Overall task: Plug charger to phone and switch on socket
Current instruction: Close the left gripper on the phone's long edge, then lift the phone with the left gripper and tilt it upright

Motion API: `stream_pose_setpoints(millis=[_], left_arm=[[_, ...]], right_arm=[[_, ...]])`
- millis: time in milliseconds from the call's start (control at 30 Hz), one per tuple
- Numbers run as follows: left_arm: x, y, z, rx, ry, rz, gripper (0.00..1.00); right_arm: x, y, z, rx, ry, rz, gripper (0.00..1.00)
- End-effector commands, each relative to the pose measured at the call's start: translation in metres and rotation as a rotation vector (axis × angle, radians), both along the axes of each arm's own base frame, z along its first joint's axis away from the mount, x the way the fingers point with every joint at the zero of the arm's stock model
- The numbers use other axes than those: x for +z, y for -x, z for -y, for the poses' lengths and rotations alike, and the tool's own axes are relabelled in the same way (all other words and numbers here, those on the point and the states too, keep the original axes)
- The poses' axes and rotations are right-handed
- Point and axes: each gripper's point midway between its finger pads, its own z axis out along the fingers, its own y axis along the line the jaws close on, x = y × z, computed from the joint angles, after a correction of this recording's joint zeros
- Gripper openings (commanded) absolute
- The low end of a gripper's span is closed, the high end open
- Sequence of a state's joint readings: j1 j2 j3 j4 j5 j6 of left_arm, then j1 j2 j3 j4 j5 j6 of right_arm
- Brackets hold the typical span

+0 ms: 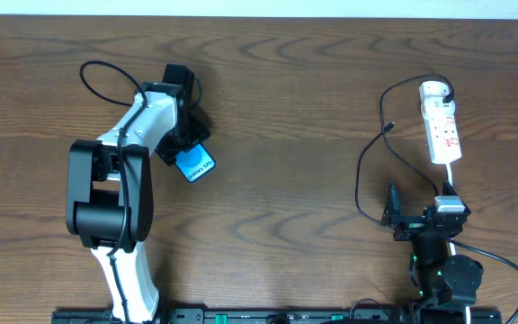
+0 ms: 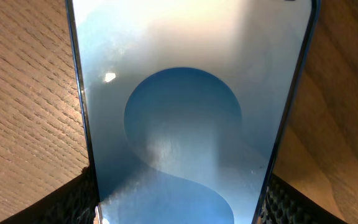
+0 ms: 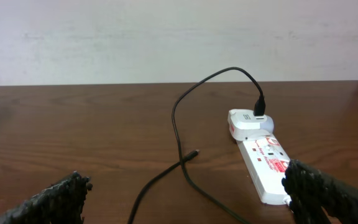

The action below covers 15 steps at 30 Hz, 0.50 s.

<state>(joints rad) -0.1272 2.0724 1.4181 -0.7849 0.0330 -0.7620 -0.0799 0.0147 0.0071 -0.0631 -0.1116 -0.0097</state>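
Note:
The phone [image 1: 196,166] shows its blue wallpaper on the left of the wooden table. In the left wrist view the phone [image 2: 185,124] fills the frame. My left gripper [image 1: 185,144] is shut on it, with a finger pressed against each long edge [image 2: 179,208]. The white socket strip [image 1: 441,124] lies at the far right, also in the right wrist view [image 3: 263,162]. The black charger cable [image 3: 176,118] is plugged into its rounded end and loops over the table. Its connector tip [image 3: 194,153] [image 1: 391,126] lies loose left of the strip. My right gripper [image 3: 188,205] is open and empty, short of the tip [image 1: 419,214].
The strip's white cord [image 1: 450,180] runs toward my right arm's base. A thin black arm cable [image 1: 93,72] loops at the far left. A pale wall [image 3: 166,37] stands behind the table's far edge.

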Motion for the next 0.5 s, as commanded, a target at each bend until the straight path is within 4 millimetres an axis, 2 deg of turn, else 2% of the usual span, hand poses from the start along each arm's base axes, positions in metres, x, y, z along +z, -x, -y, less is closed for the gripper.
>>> stream_pose_setpoints(millis=[0, 300, 400, 467], left_arm=[[-0.012, 0.01, -0.013, -0.02, -0.057, -0.053, 0.67], [0.021, 0.008, -0.009, -0.054, -0.027, 0.005, 0.66], [0.037, 0.005, 0.0, -0.09, 0.023, 0.041, 0.67], [0.054, 0.007, 0.006, -0.092, 0.059, 0.069, 0.67]], right_arm=[[0.0, 0.0, -0.001, 0.003, 0.011, 0.001, 0.99], [0.0, 0.0, -0.001, 0.003, 0.011, 0.001, 0.99], [0.0, 0.0, -0.001, 0.003, 0.011, 0.002, 0.99], [0.0, 0.0, -0.001, 0.003, 0.011, 0.001, 0.99]])
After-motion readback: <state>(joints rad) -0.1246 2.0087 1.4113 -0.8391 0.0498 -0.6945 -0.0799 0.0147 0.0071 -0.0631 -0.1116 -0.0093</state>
